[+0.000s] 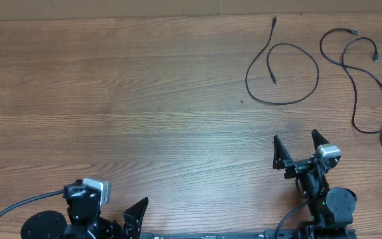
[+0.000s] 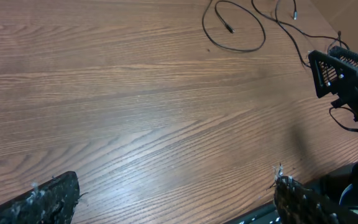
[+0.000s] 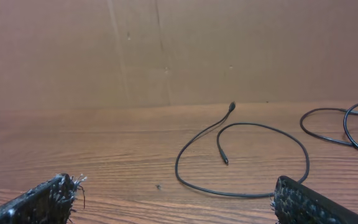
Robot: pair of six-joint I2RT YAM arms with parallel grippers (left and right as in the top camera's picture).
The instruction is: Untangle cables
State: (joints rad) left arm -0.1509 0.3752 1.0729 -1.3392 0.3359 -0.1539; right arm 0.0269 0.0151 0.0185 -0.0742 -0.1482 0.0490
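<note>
Two thin black cables lie apart on the far right of the wooden table. The shorter cable forms one open loop with both plug ends free. The longer cable snakes further right and runs off the table's right edge. My right gripper stands open just in front of the shorter cable, with nothing between its fingers. The longer cable shows at the right edge of the right wrist view. My left gripper is open and empty at the near left edge, far from both cables.
A brown cardboard wall closes off the table's far side just behind the cables. In the left wrist view the right gripper stands at the right, with the shorter cable beyond it. Thick arm cables trail at the near edge.
</note>
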